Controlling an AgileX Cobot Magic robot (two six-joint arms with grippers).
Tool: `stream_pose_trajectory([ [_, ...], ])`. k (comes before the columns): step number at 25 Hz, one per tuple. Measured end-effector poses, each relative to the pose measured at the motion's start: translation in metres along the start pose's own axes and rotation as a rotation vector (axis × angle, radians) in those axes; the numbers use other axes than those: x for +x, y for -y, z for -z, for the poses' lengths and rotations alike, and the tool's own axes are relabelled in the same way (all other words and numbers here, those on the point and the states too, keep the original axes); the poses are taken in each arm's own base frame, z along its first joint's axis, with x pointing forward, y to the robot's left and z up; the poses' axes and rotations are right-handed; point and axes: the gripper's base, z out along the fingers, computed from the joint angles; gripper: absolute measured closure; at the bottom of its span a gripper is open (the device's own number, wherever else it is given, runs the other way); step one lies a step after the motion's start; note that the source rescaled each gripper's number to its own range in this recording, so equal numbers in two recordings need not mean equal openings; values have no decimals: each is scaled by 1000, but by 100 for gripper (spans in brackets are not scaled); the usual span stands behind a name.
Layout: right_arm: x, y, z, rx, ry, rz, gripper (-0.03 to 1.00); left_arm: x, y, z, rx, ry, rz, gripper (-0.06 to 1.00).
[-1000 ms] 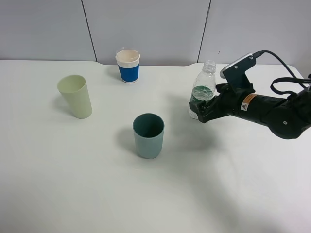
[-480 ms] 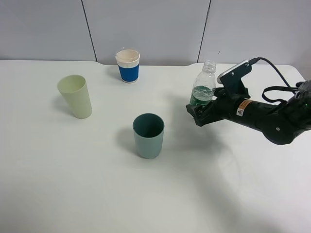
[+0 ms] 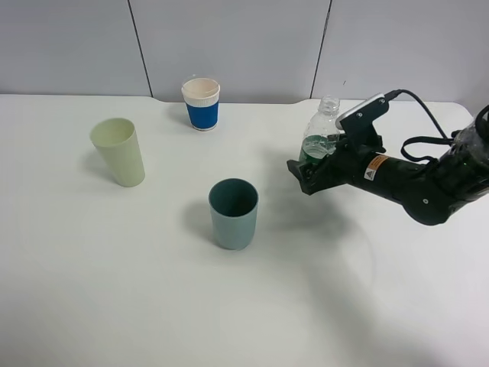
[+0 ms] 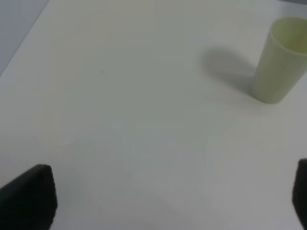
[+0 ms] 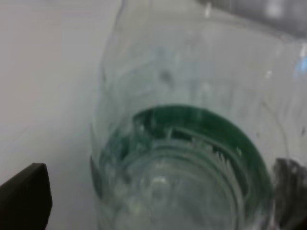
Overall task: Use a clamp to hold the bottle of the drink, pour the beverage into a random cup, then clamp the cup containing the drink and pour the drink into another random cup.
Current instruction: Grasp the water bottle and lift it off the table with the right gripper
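My right arm point(image 3: 416, 183) stretches low from the frame's right; the right tool point(image 3: 309, 171) pinches a clear, ribbed plastic bottle point(image 3: 322, 136), green-banded, tilted. My left tool point(image 4: 163, 196) is spread wide.

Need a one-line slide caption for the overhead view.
Overhead view: right gripper clamped on the bottle, with teal cup, green cup and blue cup standing to its left.

A lab-style test bench: plain white table point(image 3: 153, 306) filling the frame, bare grey wall panels point(image 3: 229, 38) across the top.
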Motion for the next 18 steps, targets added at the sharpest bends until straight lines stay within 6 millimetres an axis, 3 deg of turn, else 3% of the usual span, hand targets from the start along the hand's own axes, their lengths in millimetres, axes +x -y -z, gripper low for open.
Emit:
stream_pose_trajectory([
  [11, -5, 1, -3, -1, 23, 9, 5, 0, 0, 0, 0, 0, 0, -6],
  [13, -4, 1, -3, -3, 10, 8, 19, 0, 0, 0, 0, 0, 0, -6],
  [14, -2, 1, -3, -6, -5, 8, 36, 0, 0, 0, 0, 0, 0, -6],
  [16, 0, 1, -3, -9, -31, 2, 86, 0, 0, 0, 0, 0, 0, -6],
  [17, 1, 0, -3, -11, -37, 3, 97, 0, 0, 0, 0, 0, 0, -6],
  [18, 1, 0, -3, -11, -38, 3, 95, 0, 0, 0, 0, 0, 0, -6],
])
